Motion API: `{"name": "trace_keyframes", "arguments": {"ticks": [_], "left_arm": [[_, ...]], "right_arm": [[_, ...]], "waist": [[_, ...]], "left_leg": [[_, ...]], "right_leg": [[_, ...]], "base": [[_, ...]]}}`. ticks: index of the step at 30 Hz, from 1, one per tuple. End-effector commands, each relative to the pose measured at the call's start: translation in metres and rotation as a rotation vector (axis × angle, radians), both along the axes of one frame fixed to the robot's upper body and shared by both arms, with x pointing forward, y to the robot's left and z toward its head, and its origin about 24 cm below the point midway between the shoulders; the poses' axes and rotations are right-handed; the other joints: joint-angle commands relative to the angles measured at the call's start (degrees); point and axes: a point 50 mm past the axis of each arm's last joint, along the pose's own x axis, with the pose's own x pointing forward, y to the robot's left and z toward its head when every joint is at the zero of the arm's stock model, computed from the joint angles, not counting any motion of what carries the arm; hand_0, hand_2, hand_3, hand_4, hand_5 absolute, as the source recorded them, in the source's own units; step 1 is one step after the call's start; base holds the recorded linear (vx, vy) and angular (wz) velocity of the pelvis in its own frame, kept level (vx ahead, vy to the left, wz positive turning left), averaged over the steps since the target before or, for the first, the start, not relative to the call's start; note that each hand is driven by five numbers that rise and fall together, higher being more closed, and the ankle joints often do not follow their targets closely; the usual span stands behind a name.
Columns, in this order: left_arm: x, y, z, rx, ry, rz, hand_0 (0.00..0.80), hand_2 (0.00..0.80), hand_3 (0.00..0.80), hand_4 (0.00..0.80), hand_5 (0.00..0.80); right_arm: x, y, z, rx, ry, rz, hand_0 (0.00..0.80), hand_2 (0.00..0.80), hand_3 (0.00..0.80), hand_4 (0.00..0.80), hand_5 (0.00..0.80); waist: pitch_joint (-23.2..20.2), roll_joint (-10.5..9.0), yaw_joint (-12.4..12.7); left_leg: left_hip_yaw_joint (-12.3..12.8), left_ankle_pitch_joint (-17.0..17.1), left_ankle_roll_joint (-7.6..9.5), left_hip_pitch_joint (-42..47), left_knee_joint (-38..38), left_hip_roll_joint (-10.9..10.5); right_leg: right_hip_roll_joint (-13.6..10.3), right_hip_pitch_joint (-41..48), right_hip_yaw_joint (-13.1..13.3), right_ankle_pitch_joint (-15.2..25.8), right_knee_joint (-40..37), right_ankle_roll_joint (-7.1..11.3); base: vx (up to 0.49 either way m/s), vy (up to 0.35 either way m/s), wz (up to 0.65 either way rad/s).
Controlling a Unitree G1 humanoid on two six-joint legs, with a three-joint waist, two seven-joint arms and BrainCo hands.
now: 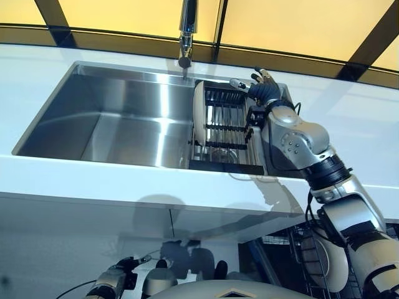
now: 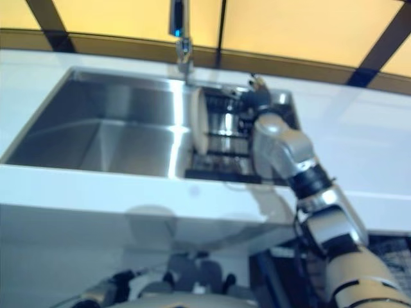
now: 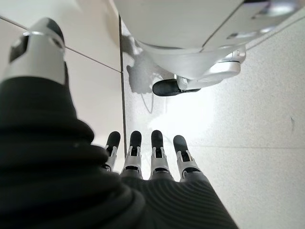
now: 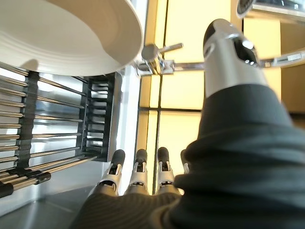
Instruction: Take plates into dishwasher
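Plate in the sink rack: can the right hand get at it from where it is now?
Probably yes. The right hand is open above the rack's far right corner, and the plate stands upright at the rack's left end. Only empty rack slots lie between them.

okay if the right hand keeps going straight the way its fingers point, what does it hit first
Probably nothing close: the right hand is open above the far end of the dish rack, fingers aimed past it toward the window. The plate stands off to its side. Depth is unclear.

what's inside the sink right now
A dish rack sits at the sink's right end with one white plate standing on edge. The right hand, open, hovers over it. The arm hides the rack's right side.
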Motion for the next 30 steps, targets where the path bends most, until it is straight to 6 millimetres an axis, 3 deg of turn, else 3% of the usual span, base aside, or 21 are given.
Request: {"name": "trace_keyframes", "arguments": {"ticks": [1,8,15,30], "left_arm": [[0.014,-0.006,0.0,0.004,0.003,-0.016,0.0,0.0,0.0,0.0,0.0],[0.018,-0.014,-0.001,-0.01,-0.011,-0.015,0.0,0.0,0.0,0.0,0.0],[0.017,-0.019,-0.002,-0.014,-0.014,-0.021,0.0,0.0,0.0,0.0,0.0],[0.017,-0.019,-0.002,-0.005,-0.015,-0.044,0.0,0.0,0.0,0.0,0.0]], "right_arm": [[-0.007,0.004,0.019,-0.008,-0.158,-0.066,0.0,0.0,0.0,0.0,0.0],[-0.02,0.021,-0.032,-0.128,-0.039,0.002,0.0,0.0,0.0,0.0,0.0],[-0.025,0.028,-0.058,-0.196,0.024,0.052,0.0,0.0,0.0,0.0,0.0],[-0.033,0.042,-0.052,-0.253,-0.014,0.196,0.0,0.0,0.0,0.0,0.0]], "waist": [[-0.7,0.0,0.4],[-0.3,0.72,-0.2],[-0.2,1.06,-0.1],[-0.5,1.17,-0.2]], "left_leg": [[1.2,-3.5,3.41,-0.4,1.2,-2.6],[1.6,-3.7,3.58,-0.7,1.4,-2.6],[1.5,-3.5,3.45,-0.9,1.3,-2.5],[1.6,-3.2,3.22,-1.3,1.3,-2.5]], "right_leg": [[-2.6,-0.8,1.2,-2.0,3.6,4.15],[-2.6,-1.1,1.8,-2.2,3.6,4.04],[-2.6,-1.1,1.4,-2.4,3.5,3.86],[-2.5,-1.4,1.5,-2.5,3.5,3.75]], "base": [[0.0,0.0,0.0],[0.0,0.0,0.0],[0.0,0.0,0.0],[0.0,0.0,0.0]]}}
